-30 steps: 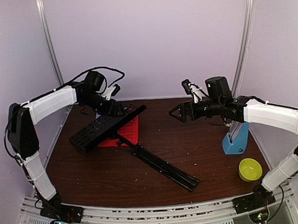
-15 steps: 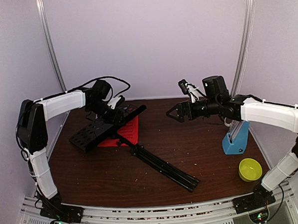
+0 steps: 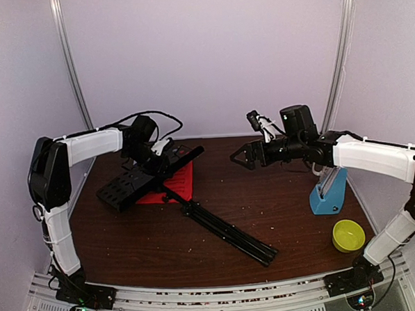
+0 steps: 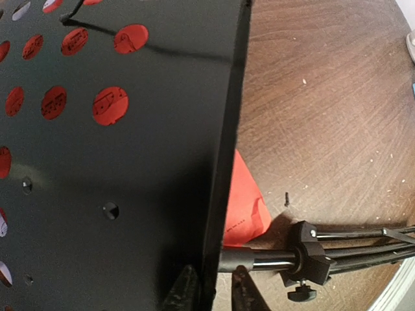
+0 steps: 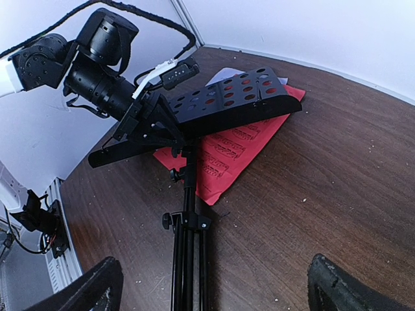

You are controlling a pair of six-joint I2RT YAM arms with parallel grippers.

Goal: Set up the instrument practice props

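Observation:
The black perforated music stand (image 3: 136, 181) lies flat on the table, its folded tripod legs (image 3: 229, 231) pointing toward the near right. A red music sheet (image 3: 182, 185) lies under its desk, and a corner of a white sheet (image 5: 224, 74) shows behind it. My left gripper (image 3: 163, 163) sits at the desk's near edge. In the left wrist view its jaws (image 4: 214, 295) are narrowed on the black lip (image 4: 224, 194), one finger on each side. My right gripper (image 3: 241, 157) hovers wide open and empty over mid-table, right of the stand. The blue metronome (image 3: 329, 191) stands at the right.
A small yellow bowl (image 3: 348, 235) sits near the front right corner, just in front of the metronome. The stand's pole clamp and knob (image 4: 306, 262) lie right beside my left fingers. Walls close the table on three sides.
My left gripper has narrowed from wide open down onto the stand desk's edge, and its arm has shifted a little to the right. The right arm has drifted slightly left, still open.

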